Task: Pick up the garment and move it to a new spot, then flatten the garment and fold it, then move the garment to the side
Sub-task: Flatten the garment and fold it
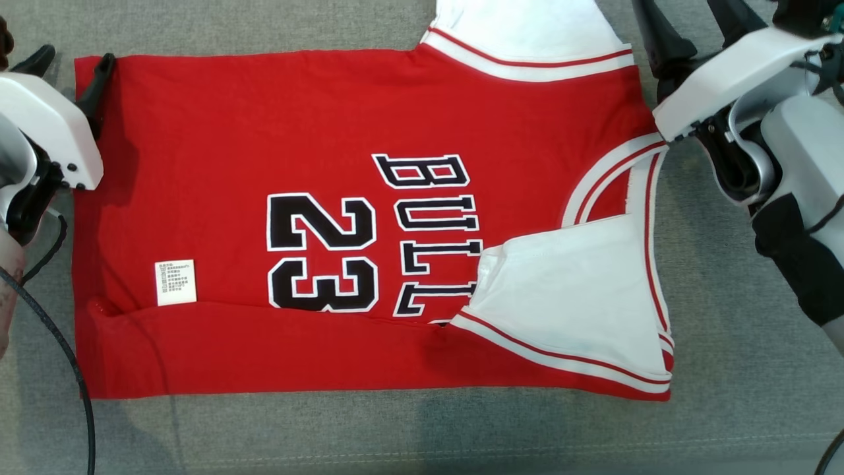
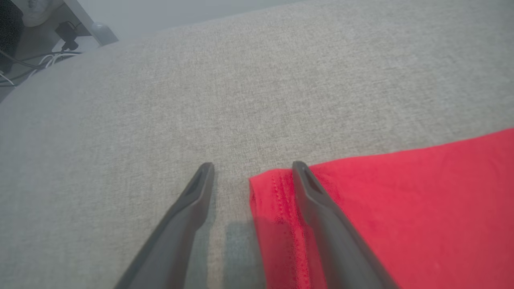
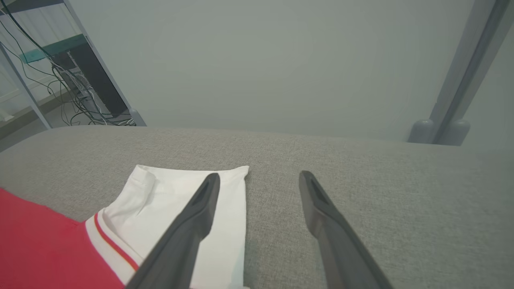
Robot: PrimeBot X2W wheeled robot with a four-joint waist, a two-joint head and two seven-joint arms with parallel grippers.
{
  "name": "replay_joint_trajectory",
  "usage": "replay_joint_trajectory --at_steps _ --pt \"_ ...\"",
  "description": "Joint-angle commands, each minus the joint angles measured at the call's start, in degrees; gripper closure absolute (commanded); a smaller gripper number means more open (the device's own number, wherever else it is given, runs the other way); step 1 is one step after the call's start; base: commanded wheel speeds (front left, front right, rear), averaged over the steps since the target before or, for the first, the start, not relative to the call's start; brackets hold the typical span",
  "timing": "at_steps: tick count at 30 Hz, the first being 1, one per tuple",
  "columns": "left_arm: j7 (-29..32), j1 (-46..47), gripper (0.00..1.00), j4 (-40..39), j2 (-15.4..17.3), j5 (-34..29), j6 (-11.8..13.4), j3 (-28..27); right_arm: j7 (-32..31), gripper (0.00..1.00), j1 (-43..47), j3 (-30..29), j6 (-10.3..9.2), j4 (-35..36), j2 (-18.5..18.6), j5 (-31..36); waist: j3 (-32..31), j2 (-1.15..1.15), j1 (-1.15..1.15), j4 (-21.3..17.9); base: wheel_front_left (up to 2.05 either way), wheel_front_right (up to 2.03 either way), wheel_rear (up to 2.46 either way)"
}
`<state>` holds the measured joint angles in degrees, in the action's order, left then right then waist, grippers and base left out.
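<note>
Because the red jersey (image 1: pixel 264 125) is thin cloth, it looks light, soft and floppy, and I think it will sag and bunch up if it is lifted from one spot. It lies flat in the middle of the grey padded top (image 1: pixel 409 435), with its bottom hem on the left and its shoulders on the right. The near long side is folded over the front, and a small white label (image 1: pixel 175 282) shows there. The near white sleeve (image 1: pixel 573 290) is folded in too, over the end of the black letters (image 1: pixel 412 258). The far white sleeve (image 1: pixel 527 33) sticks out flat at the far side. Both sleeves have red and white stripes along the edge.

The best places to hold are the far corners, where the stitched hem and the sleeve edge are thicker and less slippy. The left gripper (image 2: pixel 253 168) holds nothing, with its fingers spread wide at the far left corner, one over the red hem and one over the grey padded top. The right gripper (image 3: pixel 259 176) is spread wide and holds nothing too, one finger over the far white sleeve and one over the grey cloth. I cannot tell if the fingers touch the jersey. The grey padded top is rough and woven, so the jersey may drag on it a little.
</note>
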<state>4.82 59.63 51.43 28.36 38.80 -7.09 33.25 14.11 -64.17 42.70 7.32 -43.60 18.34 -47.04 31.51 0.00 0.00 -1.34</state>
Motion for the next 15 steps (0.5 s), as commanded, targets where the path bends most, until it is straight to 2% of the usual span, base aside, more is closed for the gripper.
replay_joint_trajectory --at_steps 1,15 --pt "-0.49 2.46 0.0 -1.19 3.37 0.54 -0.39 -1.09 -0.25 0.0 -0.15 0.3 0.17 0.19 -0.5 -0.65 0.52 0.0 0.0 0.55 0.0 0.0 0.0" --pt "-2.99 4.98 0.0 -4.93 1.78 5.34 -0.39 6.24 -3.57 0.0 -7.58 3.24 0.17 -9.74 -3.22 -3.69 2.43 0.0 0.0 4.23 0.0 0.0 0.0"
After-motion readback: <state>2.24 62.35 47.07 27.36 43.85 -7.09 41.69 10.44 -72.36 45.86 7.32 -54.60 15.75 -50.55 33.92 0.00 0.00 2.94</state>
